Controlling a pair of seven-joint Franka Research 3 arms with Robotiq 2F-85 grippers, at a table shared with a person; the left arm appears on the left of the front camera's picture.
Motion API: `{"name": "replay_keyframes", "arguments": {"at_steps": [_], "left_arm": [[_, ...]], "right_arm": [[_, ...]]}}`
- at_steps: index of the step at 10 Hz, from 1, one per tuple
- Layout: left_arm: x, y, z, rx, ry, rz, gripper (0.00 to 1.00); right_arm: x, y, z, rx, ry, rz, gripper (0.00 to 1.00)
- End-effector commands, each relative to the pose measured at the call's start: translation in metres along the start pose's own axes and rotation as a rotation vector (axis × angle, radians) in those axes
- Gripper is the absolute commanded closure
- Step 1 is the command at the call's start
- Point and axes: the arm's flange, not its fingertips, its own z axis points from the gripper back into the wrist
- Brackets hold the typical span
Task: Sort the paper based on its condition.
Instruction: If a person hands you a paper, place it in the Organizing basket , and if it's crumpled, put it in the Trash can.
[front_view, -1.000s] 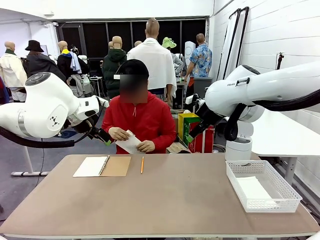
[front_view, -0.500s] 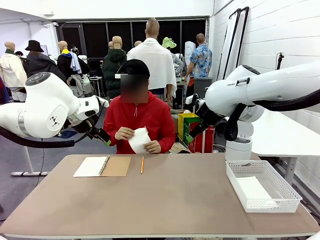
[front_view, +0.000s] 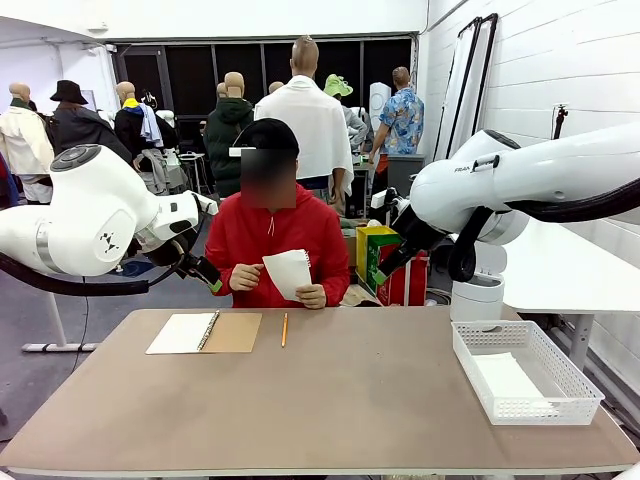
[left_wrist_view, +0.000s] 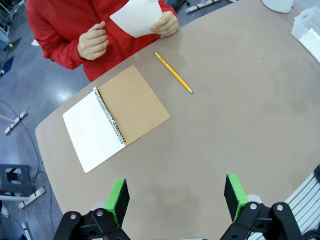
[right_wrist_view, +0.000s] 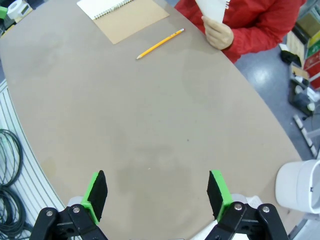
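Note:
Across the table, a person holds one white sheet of paper (front_view: 287, 272) up at chest height, pinched at its lower corner by one hand (front_view: 312, 295). It looks smooth and a little curved. The same sheet of paper (left_wrist_view: 137, 16) shows at the top of the left wrist view and, cut off by the picture's edge, as the paper (right_wrist_view: 214, 8) in the right wrist view. Another sheet (front_view: 505, 378) lies flat in the basket. My left gripper (left_wrist_view: 177, 198) hangs open high over the near left of the table. My right gripper (right_wrist_view: 156, 194) is also open and raised, with nothing between its fingers.
An open spiral notebook (front_view: 205, 332) with a brown cover lies at the far left of the table, and a yellow pencil (front_view: 284, 329) lies beside it. A white mesh basket (front_view: 560, 375) stands at the right edge. Bare brown tabletop (front_view: 340, 400) stretches between them.
The person has raised the sheet slightly and now holds it with one hand. Neither arm has moved.

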Motion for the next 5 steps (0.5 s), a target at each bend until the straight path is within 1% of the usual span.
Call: {"name": "replay_keyframes", "arguments": {"at_steps": [1, 5], "left_arm": [[-0.0002, 0.0005, 0.0001, 0.000, -0.004, 0.001, 0.00], [-0.0002, 0.0005, 0.0001, 0.000, -0.004, 0.001, 0.00]], "right_arm": [[0.0018, -0.0008, -0.0008, -0.006, 0.002, 0.001, 0.00], [0.0018, -0.0008, -0.0008, -0.006, 0.002, 0.001, 0.00]]}}
